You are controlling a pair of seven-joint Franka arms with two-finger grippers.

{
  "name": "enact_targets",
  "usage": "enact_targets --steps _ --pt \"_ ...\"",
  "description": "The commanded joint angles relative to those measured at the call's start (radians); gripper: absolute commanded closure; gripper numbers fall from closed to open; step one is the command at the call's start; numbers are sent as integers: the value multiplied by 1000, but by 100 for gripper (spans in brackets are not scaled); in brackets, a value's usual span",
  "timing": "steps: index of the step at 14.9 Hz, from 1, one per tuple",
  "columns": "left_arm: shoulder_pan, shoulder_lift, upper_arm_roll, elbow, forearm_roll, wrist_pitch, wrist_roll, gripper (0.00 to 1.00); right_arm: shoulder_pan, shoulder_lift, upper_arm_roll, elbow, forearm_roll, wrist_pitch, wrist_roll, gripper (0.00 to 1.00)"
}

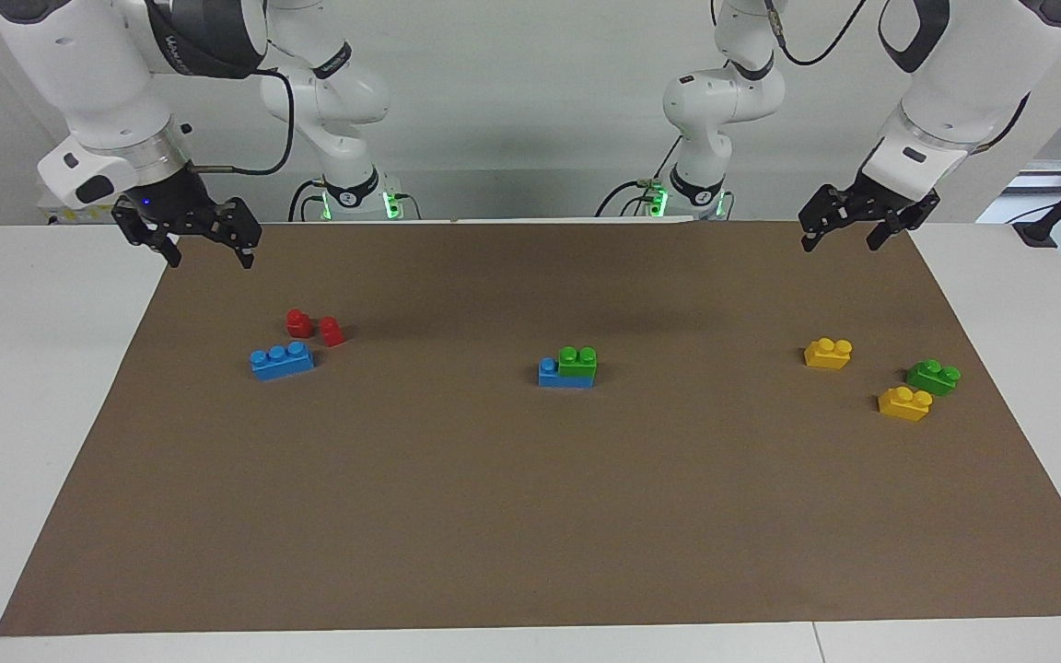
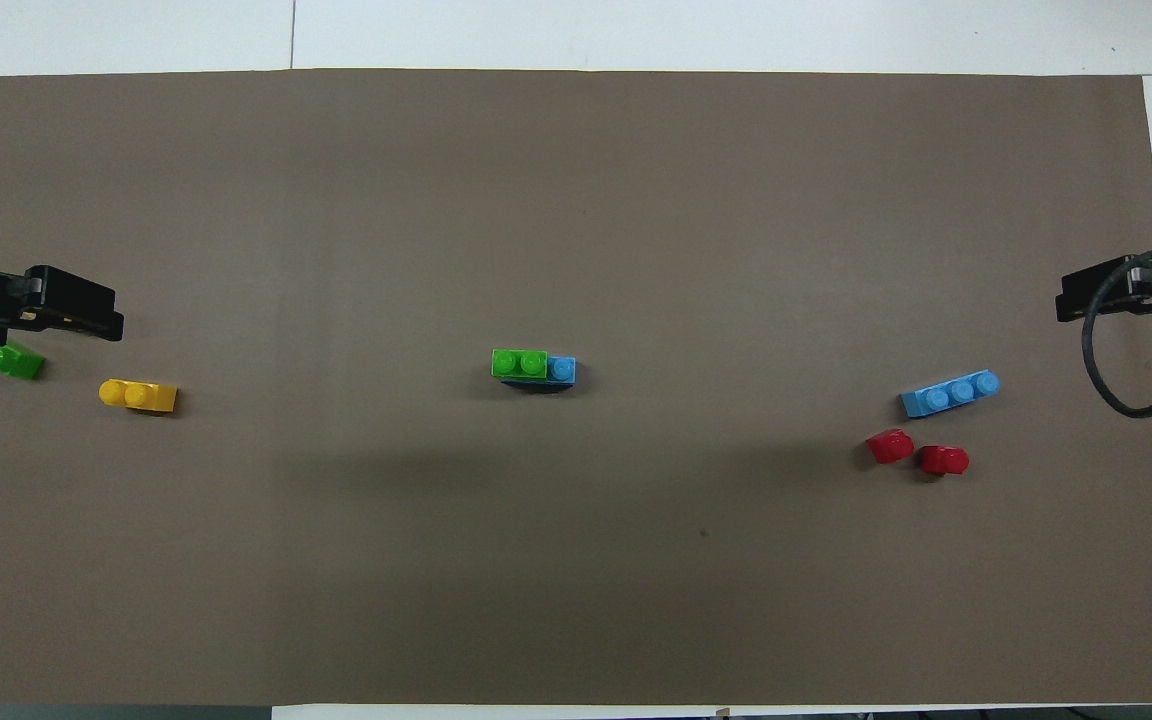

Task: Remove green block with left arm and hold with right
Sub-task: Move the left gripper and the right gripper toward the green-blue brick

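The green block (image 1: 577, 361) sits pressed on top of a blue brick (image 1: 551, 373) at the middle of the brown mat; the pair also shows in the overhead view, the green block (image 2: 519, 363) on the blue brick (image 2: 562, 369). My left gripper (image 1: 841, 241) is open and empty, raised over the mat at the left arm's end. My right gripper (image 1: 208, 258) is open and empty, raised over the mat at the right arm's end. Both are well apart from the stacked pair.
A second, loose green brick (image 1: 933, 377) and two yellow bricks (image 1: 828, 353) (image 1: 904, 402) lie toward the left arm's end. A blue three-stud brick (image 1: 282, 360) and two small red pieces (image 1: 298, 322) (image 1: 332, 331) lie toward the right arm's end. The mat (image 1: 530, 516) covers the white table.
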Motion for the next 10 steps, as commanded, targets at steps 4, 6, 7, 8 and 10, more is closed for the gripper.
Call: enact_targets --steps 4,6,7,8,10 --pt "-5 -35 3 -31 14 -8 11 0 -5 -14 9 -19 -4 11 19 0" --pt "-3 -35 3 -31 14 -3 11 0 -3 -14 9 -21 -4 11 25 0" --pt "-3 -35 2 -31 14 -2 8 0 -3 -14 10 -24 -4 14 39 0" --pt "-3 -35 3 -31 14 1 6 0 -3 -13 13 -28 -2 17 58 0" --pt "-1 -35 3 -33 14 -3 13 0 -2 -8 17 -32 -2 39 120 0"
